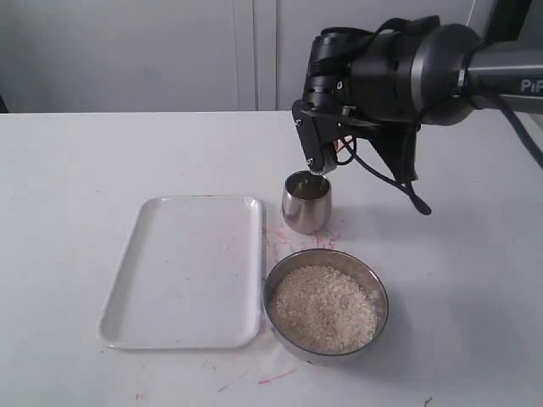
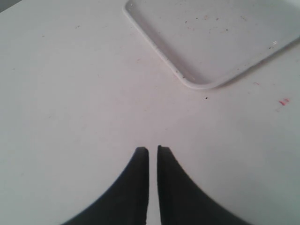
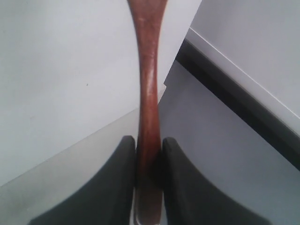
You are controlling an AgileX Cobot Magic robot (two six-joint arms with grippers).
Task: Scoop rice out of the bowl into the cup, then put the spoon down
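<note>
The left gripper (image 2: 153,150) hung over bare white table (image 2: 70,93). Its two dark fingers (image 2: 133,187) were drawn almost together, with only a thin slit between them and nothing held. One rounded corner of the white tray (image 2: 220,37) lay near it. This gripper did not appear in the exterior view.

In the exterior view the tray (image 1: 182,271) sat flat on the table (image 1: 76,186) left of the middle, with nothing on it. Just to its right stood the cup (image 1: 305,208), upright and a little apart from the tray's far right corner. Whether any grain lay inside could not be told. In front of the cup, and just beside the tray's near right corner, sat the bowl (image 1: 383,292). Its bottom was covered with rice (image 1: 324,307). Faint red marks speckled the table around both.

The right gripper (image 1: 321,161) was tilted well off straight down, to the right of the cup, and its tip was well above the rim. The right wrist view showed its fingers (image 3: 117,178) clamped on either side of the spoon (image 3: 149,93), gripping the slim handle low down. The handle ran straight out between them and widened at the far end. The head of the spoon was out of sight in both views.
</note>
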